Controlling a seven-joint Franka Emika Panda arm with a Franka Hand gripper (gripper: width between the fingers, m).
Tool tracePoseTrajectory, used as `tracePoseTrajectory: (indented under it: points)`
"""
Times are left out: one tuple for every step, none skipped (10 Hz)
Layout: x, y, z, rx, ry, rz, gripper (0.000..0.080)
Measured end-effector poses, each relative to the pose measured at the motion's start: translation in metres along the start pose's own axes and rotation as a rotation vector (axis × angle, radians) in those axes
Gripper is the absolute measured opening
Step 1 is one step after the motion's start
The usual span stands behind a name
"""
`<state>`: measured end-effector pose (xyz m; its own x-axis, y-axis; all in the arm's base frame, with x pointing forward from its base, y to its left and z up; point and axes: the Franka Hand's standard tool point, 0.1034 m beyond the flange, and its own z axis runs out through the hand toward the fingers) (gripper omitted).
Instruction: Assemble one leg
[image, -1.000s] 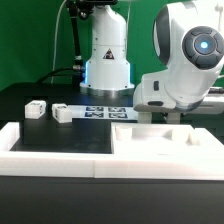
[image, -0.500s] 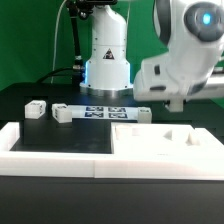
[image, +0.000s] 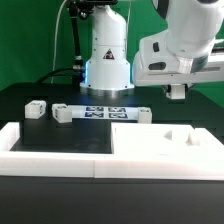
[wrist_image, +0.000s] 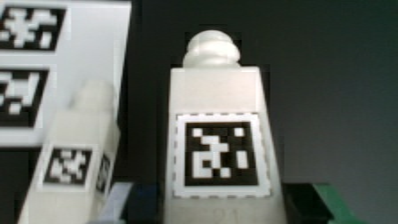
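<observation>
Exterior view's left to right: a small white rectangular plastic leg (image: 35, 108), a second leg (image: 62, 113), the marker board (image: 105, 112), a third leg (image: 143, 113); gripper (image: 177, 92) upper right, holding a leg. A tagged leg (wrist_image: 215, 140) fills the wrist view's centre.

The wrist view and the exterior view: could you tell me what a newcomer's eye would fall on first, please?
In the wrist view, the nearest leg fills the middle, its black-and-white tag facing the camera, a second leg and the marker board beside it. In the exterior view, the gripper hangs in the air at that view's upper right, with the white panel lower down.
</observation>
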<state>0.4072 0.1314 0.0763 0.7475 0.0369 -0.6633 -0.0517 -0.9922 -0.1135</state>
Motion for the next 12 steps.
tracePoseTrajectory:
  points:
    - [0.004, 0.002, 0.001, 0.000, 0.066, -0.003, 0.0290]
    - [0.011, 0.009, 0.003, 0.001, 0.146, -0.023, 0.0290]
    - [0.012, 0.012, -0.011, 0.006, 0.179, -0.033, 0.0291]
    - [0.015, 0.013, -0.027, 0.009, 0.233, -0.038, 0.0290]
    - [0.018, 0.012, -0.040, 0.010, 0.295, -0.039, 0.0290]
    - [0.023, 0.013, -0.038, 0.004, 0.395, -0.040, 0.0290]
    - [0.022, 0.015, -0.035, -0.003, 0.457, -0.042, 0.0290]
    - [0.024, 0.016, -0.037, -0.006, 0.515, -0.042, 0.0291]
    - [0.029, 0.017, -0.039, -0.011, 0.606, -0.045, 0.0291]
    - [0.035, 0.021, -0.038, -0.022, 0.694, -0.060, 0.0291]
    - [0.037, 0.022, -0.048, -0.021, 0.733, -0.061, 0.0291]
    - [0.039, 0.020, -0.068, -0.020, 0.813, -0.063, 0.0291]
